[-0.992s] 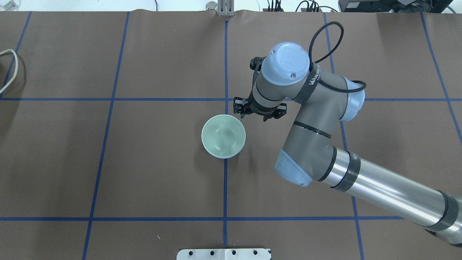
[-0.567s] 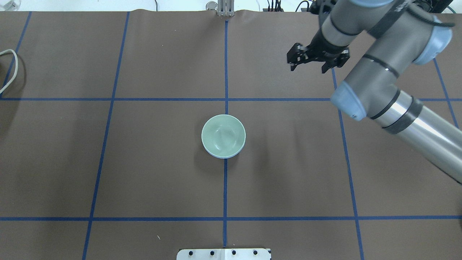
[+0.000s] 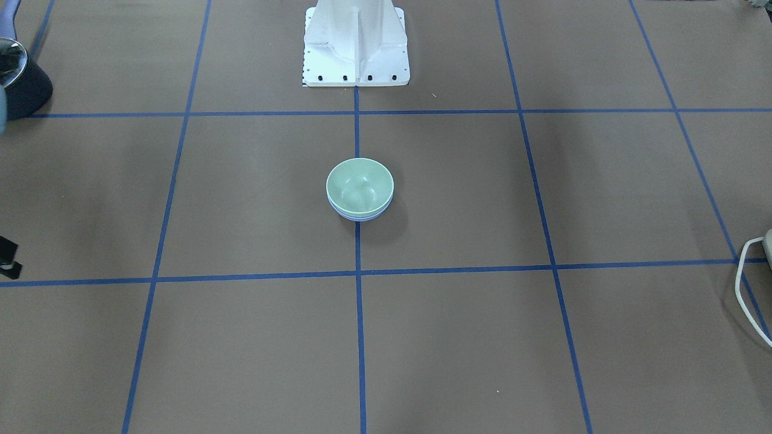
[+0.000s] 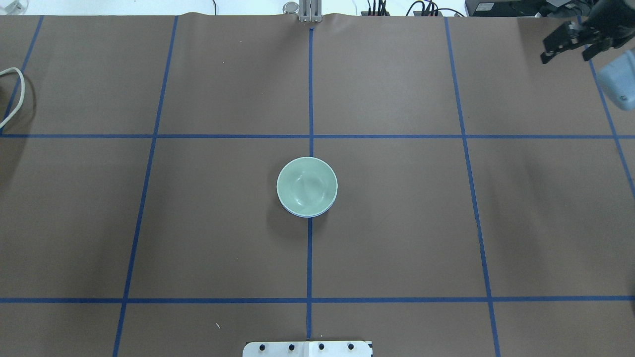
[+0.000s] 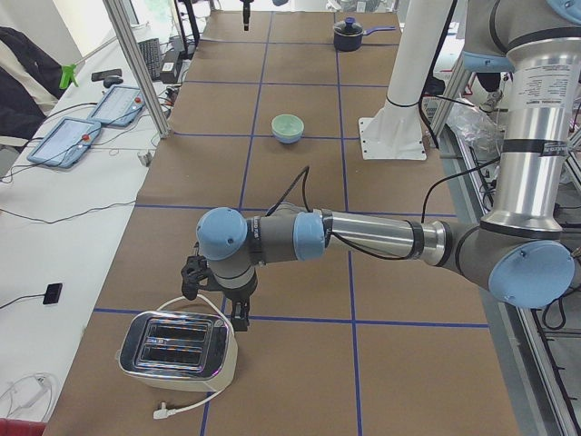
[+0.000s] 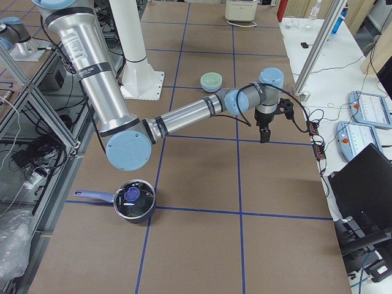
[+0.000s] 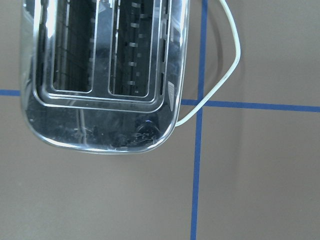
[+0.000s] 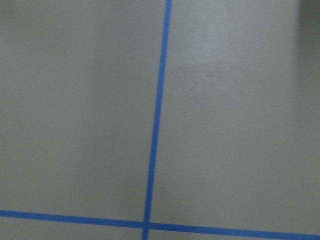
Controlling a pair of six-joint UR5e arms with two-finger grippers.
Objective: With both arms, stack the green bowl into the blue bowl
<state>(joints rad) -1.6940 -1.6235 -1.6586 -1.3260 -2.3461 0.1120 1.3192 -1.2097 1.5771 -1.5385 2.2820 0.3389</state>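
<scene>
The green bowl (image 4: 307, 184) sits nested inside the blue bowl (image 4: 308, 215) at the table's middle; only a thin blue rim shows below it. The green bowl (image 3: 360, 185) and the blue bowl's rim (image 3: 360, 216) also show in the front view. My right gripper (image 4: 566, 53) hangs open and empty at the far right back corner, well away from the bowls. My left gripper (image 5: 216, 307) hovers over a toaster at the table's left end, and shows only in the exterior left view, where it is open.
A chrome toaster (image 5: 177, 350) with a white cord (image 4: 12, 94) stands at the left end. A dark pot (image 6: 133, 199) sits at the right end. The white pedestal (image 3: 356, 42) stands at the near edge in front of the bowls.
My right arm has pulled away from beside the bowls, up and out to the far right back corner. The stacked bowls have not moved.
</scene>
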